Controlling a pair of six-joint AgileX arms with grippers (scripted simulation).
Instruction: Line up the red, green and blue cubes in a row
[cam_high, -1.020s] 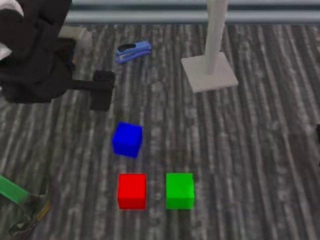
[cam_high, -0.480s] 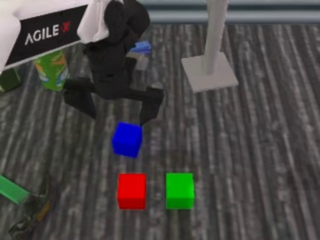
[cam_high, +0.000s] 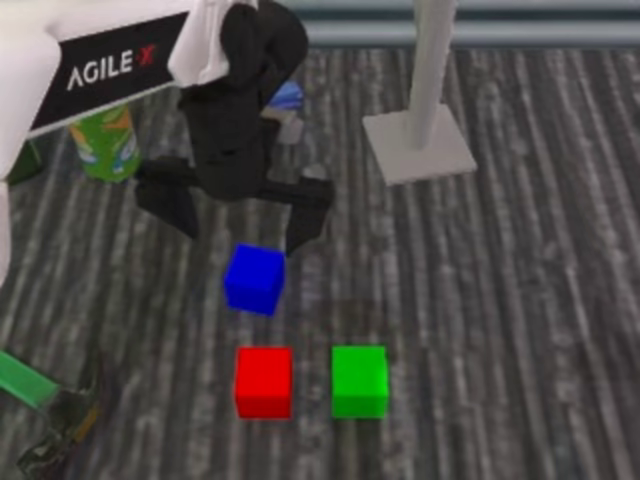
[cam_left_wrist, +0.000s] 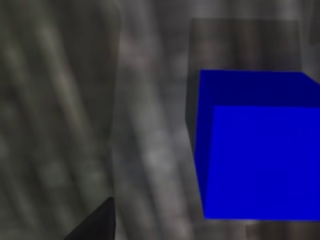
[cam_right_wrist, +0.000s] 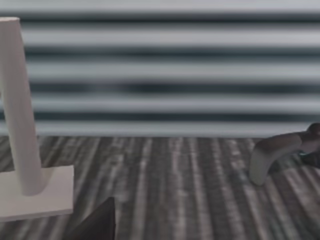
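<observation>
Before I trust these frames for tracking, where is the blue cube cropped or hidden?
Top view: the deep blue matte cube shows whole, just below the open left gripper. Left wrist view: it fills the frame, cut by the edge.

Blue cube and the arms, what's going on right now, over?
Left gripper open, above and just behind blue cube, not touching. Red cube and green cube side by side nearer front. Right arm out of top view. Nothing blocking.
</observation>
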